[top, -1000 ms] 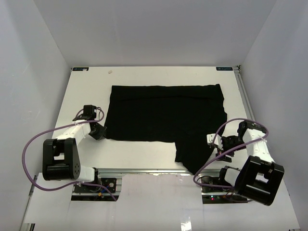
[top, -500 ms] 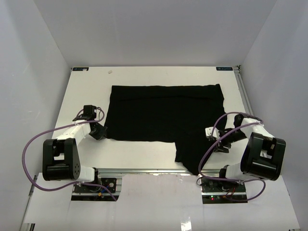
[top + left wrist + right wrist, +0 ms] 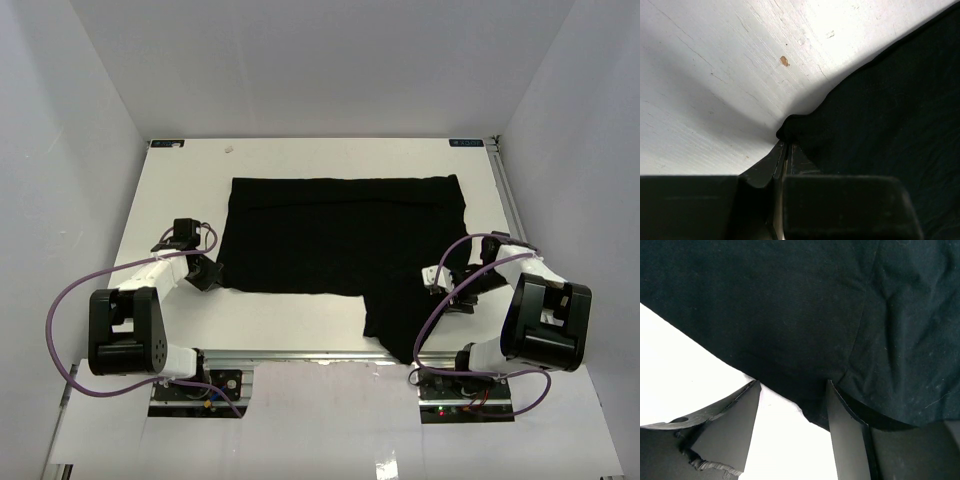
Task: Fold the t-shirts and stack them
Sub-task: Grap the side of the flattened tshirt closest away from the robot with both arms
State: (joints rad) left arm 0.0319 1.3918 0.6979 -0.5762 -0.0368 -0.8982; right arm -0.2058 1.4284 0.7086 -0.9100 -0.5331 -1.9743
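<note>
Left wrist view: the left gripper (image 3: 786,146) pinches a corner of the black t-shirt (image 3: 880,110), jaws closed. The right gripper (image 3: 793,387) stands parted astride its edge.

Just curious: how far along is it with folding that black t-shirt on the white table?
Done: the plain black fabric t-shirt lies spread nearly flat on the white table, with one flap reaching toward the near edge. In hand: the left hand is pinched shut on its near-left corner; the right hand is open, astride its right edge. Left: the folds and any stacking; no other shirt is in view.
</note>
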